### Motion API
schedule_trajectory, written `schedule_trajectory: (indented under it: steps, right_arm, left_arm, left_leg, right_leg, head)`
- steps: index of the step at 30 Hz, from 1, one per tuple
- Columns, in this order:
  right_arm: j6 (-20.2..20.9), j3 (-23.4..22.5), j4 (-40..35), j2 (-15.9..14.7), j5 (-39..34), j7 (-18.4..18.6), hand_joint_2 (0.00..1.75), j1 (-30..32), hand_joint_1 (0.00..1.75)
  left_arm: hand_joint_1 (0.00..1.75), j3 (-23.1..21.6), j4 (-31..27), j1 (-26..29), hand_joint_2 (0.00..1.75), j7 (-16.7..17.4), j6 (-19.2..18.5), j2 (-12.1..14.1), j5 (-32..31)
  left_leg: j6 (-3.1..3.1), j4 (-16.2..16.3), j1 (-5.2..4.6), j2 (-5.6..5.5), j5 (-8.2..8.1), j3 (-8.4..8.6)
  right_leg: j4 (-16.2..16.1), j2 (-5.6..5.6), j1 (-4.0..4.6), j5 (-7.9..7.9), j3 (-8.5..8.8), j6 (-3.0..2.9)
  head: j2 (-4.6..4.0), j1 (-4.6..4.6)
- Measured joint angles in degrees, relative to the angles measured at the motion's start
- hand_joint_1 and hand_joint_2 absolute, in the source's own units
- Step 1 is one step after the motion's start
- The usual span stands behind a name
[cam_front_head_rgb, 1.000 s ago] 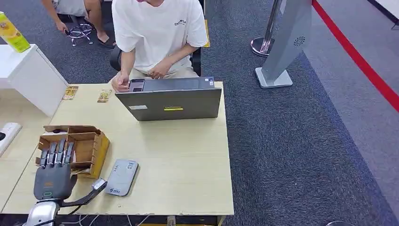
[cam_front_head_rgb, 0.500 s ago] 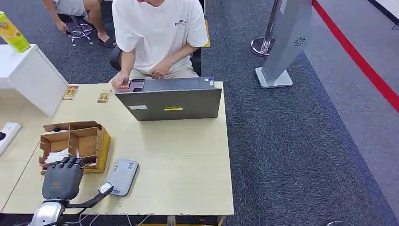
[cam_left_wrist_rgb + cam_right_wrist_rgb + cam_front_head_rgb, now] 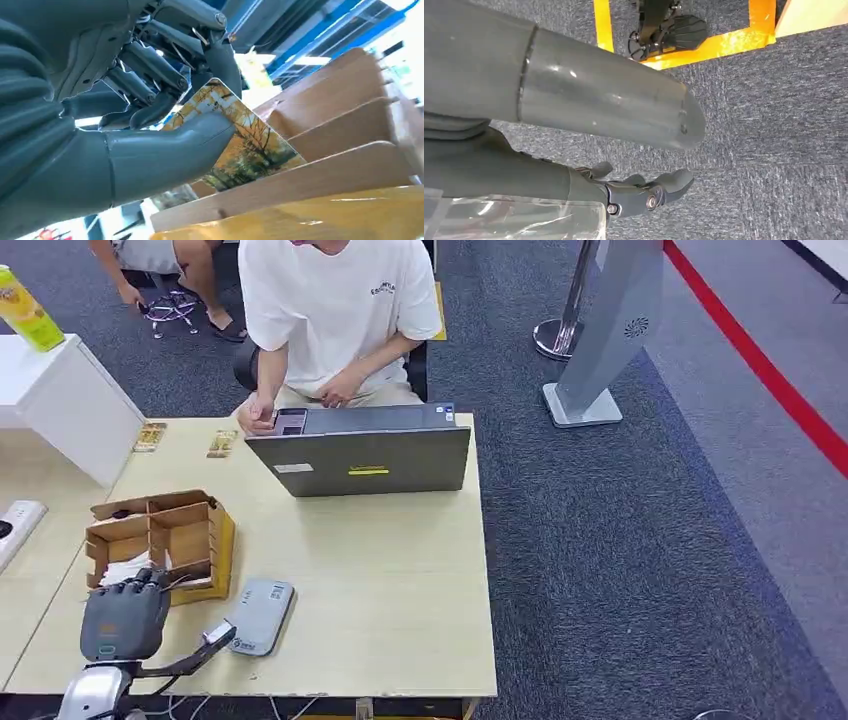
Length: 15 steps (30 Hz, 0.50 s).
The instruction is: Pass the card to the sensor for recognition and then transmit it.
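Left wrist view: left hand [image 3: 150,115] pinching card [image 3: 240,145] w/ autumn-tree print, over cardboard box [image 3: 345,165].

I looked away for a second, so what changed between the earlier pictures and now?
The left hand shifted slightly but stayed at the cardboard box; it now pinches a card. The grey sensor and the laptop stayed put.
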Motion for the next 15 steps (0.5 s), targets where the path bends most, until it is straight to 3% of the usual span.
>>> schedule_trajectory:
  steps: [10,15]
  right_arm:
    - [0.0,0.0,0.0,0.0,-0.2,0.0,0.00,0.0,0.00]
    - [-0.1,-0.1,0.0,0.0,-0.5,-0.1,0.00,0.0,0.00]
  left_arm:
    - [1.75,0.1,-1.6,-0.2,1.75,-0.2,-0.9,-1.2,0.0]
    - [1.75,-0.9,-13.1,-0.3,1.75,-1.1,-9.6,-3.8,0.0]
  left_leg:
    - [0.00,0.0,0.00,0.00,0.00,0.01]
    - [0.00,0.1,-0.01,0.01,0.00,-0.01]
  right_leg:
    - [0.0,0.00,0.00,0.00,-0.01,0.00]
    - [0.0,0.00,0.00,0.01,-0.02,0.02]
  head:
    - [0.00,-0.02]
    - [0.00,-0.04]
